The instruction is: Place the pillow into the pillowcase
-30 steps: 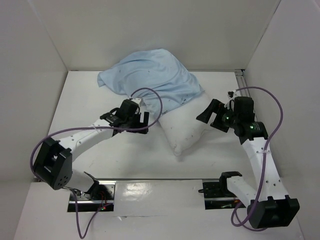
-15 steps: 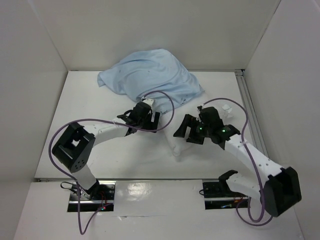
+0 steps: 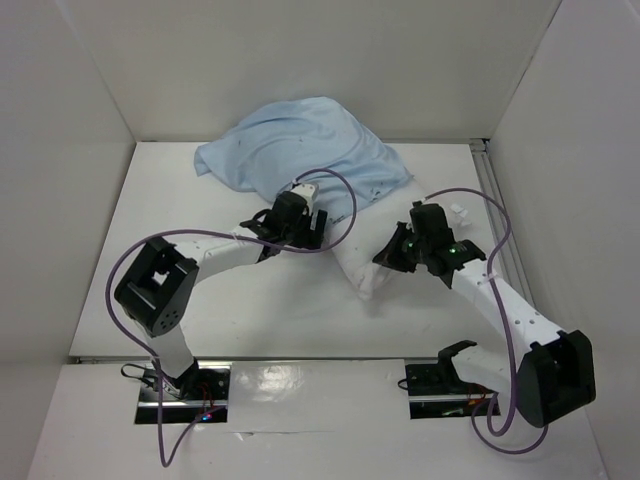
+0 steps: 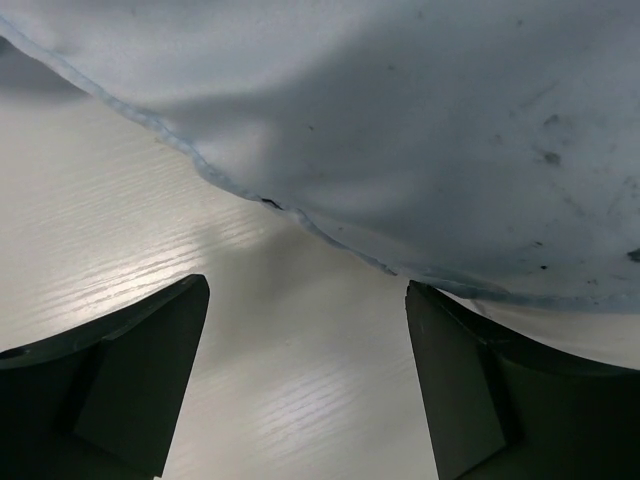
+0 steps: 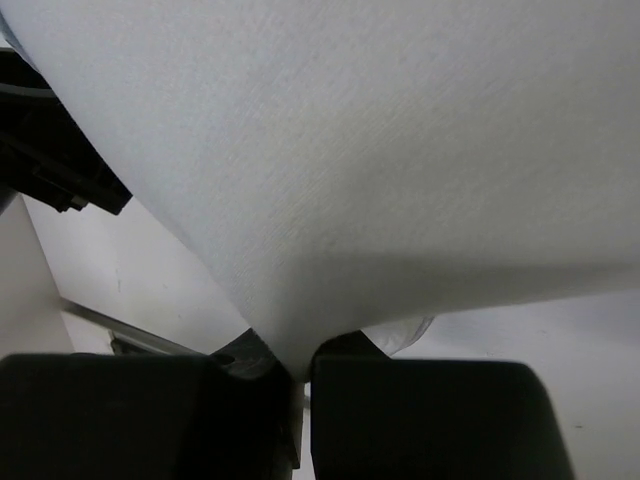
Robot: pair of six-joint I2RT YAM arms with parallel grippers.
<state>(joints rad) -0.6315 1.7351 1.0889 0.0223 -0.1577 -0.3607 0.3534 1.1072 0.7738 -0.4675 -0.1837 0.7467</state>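
Pillow (image 5: 400,150), white weave, clamped in right jaws; left jaws apart, seemingly at pillowcase (image 4: 400,120) hem

1. Beyond the left gripper (image 4: 306,288), the pillowcase (image 4: 400,120) runs off the top and both side edges of the wrist view, and its opening cannot be made out.
2. Seen from above, the pillow (image 3: 372,268) shows only its end nearest the grippers. The rest lies hidden under the pillowcase.
3. At the right gripper (image 5: 303,365), the pinched pillow fold is lost between the closed fingers (image 5: 420,410). How deep it goes cannot be told.
4. A small white object (image 3: 456,213) just beside the right gripper is too small to identify.
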